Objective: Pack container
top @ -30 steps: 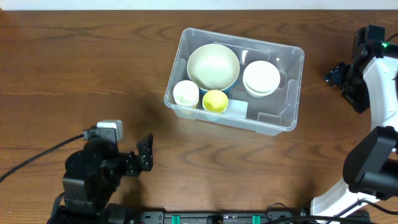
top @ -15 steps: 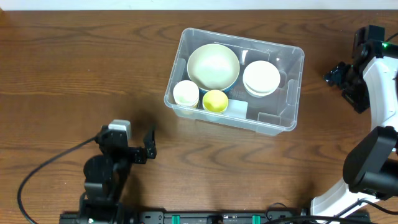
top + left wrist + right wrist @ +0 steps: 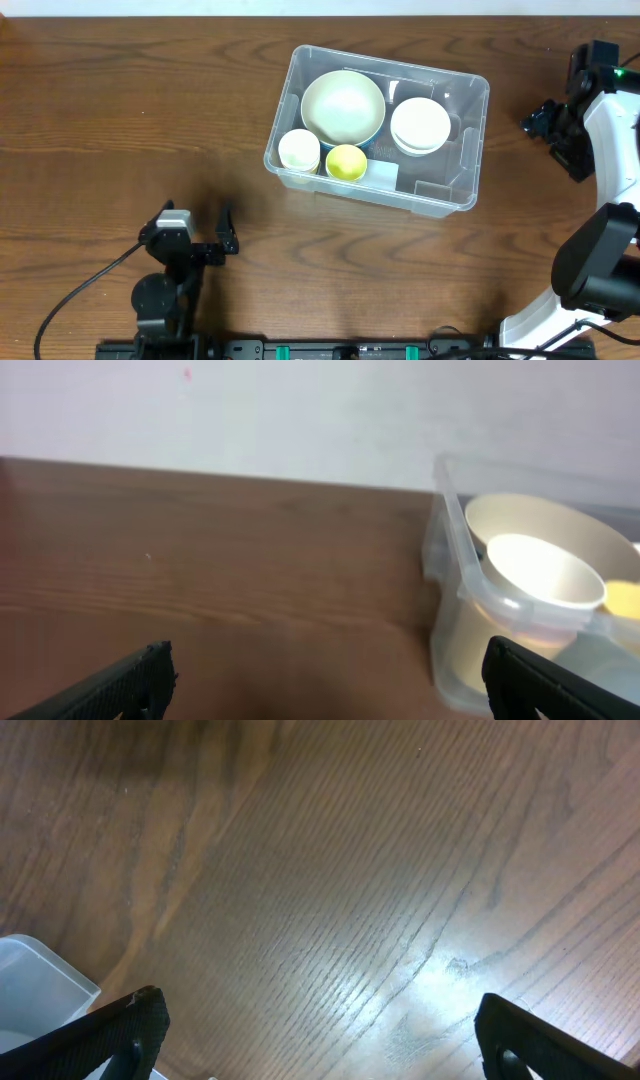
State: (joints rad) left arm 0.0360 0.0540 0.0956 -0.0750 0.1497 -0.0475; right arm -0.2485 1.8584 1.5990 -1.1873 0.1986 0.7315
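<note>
Large clear rectangular plastic bin (image 3: 440,186) holds pale bowls (image 3: 343,105), small cups (image 3: 298,150); nothing loose outside. Packing likely finished. Left gripper (image 3: 325,678), right gripper (image 3: 320,1030) spread, empty; next: only parking.

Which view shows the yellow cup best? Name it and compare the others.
Overhead: the yellow cup sits whole and unobstructed inside the container. Left wrist catches only a yellow sliver at its right edge. Right wrist shows none of it.
</note>
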